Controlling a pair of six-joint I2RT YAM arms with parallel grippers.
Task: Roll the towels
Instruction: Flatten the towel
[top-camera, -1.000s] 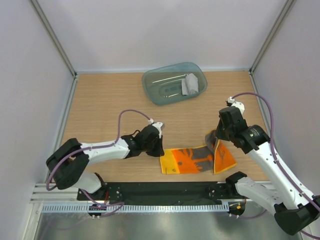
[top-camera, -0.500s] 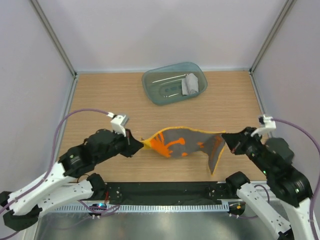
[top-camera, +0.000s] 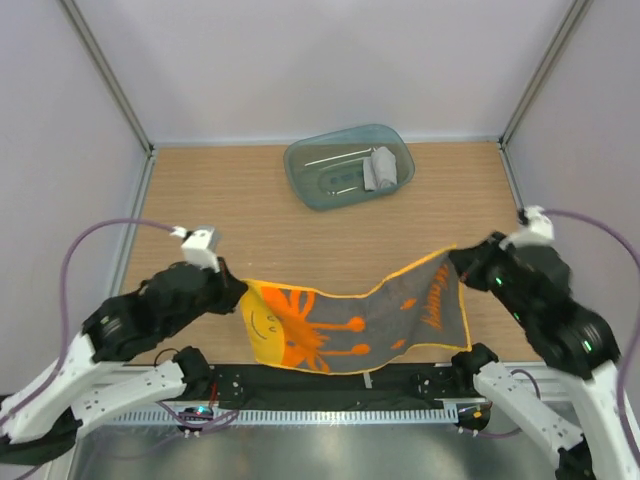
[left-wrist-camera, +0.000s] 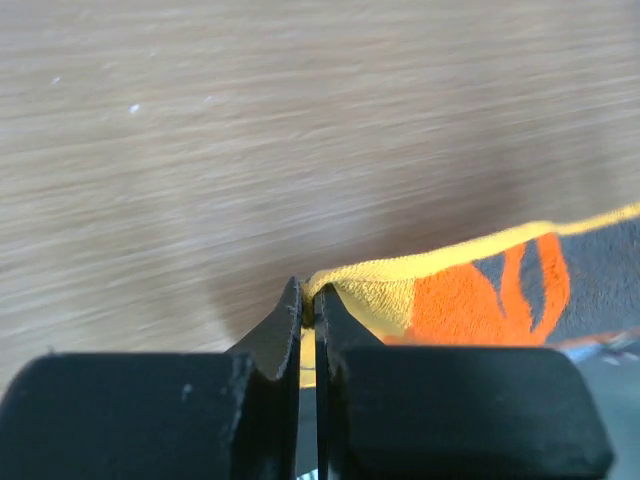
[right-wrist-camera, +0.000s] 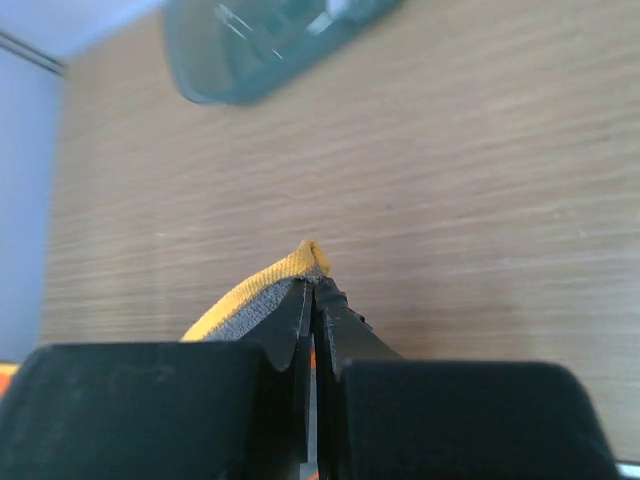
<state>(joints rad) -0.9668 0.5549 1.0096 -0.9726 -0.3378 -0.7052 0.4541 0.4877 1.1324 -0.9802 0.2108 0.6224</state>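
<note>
The yellow-edged grey towel with orange cartoon print hangs spread out in the air between my two grippers, above the table's near edge. My left gripper is shut on its left corner, which shows in the left wrist view. My right gripper is shut on its right corner, which shows in the right wrist view. The grey towel lies rolled in the teal tray at the back of the table.
The teal tray also shows in the right wrist view, at the top. Grey walls with metal posts close the table on three sides. A black rail with the arm bases runs along the near edge.
Both arms have lifted and pulled apart with the towel's corners. The towel went from lying folded on the table to hanging spread open toward the near edge.
</note>
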